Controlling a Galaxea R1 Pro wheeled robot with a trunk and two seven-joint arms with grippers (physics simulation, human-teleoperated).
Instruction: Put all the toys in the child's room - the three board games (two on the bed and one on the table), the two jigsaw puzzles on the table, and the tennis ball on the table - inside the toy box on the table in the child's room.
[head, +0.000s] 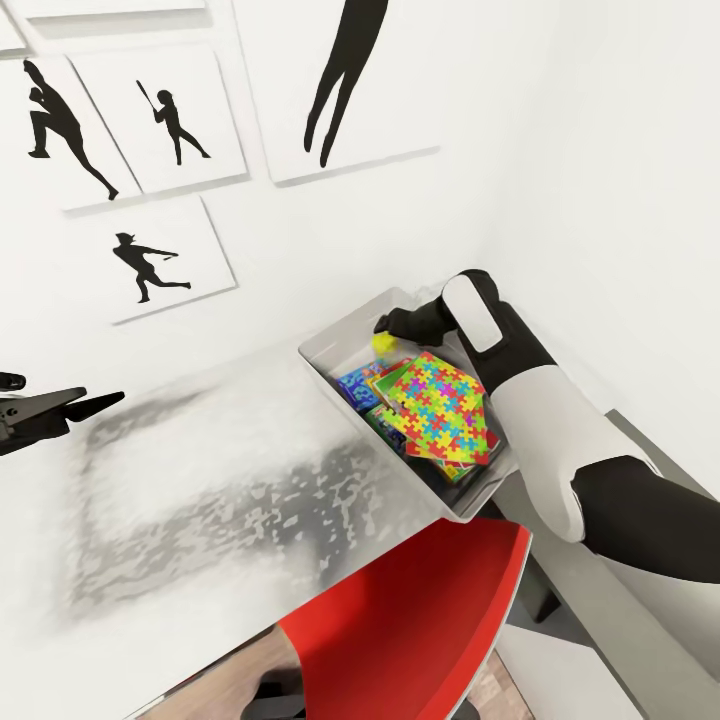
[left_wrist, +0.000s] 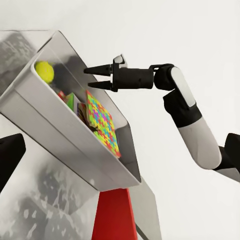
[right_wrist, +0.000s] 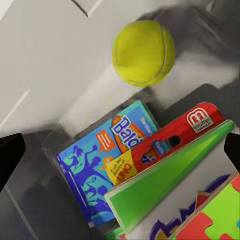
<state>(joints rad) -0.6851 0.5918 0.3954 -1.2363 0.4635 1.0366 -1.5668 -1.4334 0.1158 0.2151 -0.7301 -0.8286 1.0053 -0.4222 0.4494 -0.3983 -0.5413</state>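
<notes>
Your left gripper (head: 100, 402) hangs at the far left over the table (head: 200, 480), fingers spread wide and holding nothing. To its right, the toy box (head: 335, 352) sits on the table with its long axis running from the near edge back toward the wall. Inside it, the top jigsaw puzzle (head: 445, 408) lies tilted across the stacked board games (right_wrist: 125, 160), and the tennis ball (head: 383, 344) rests at the box's far end. Your right gripper (left_wrist: 97, 77) hovers above that end, fingers spread and empty.
</notes>
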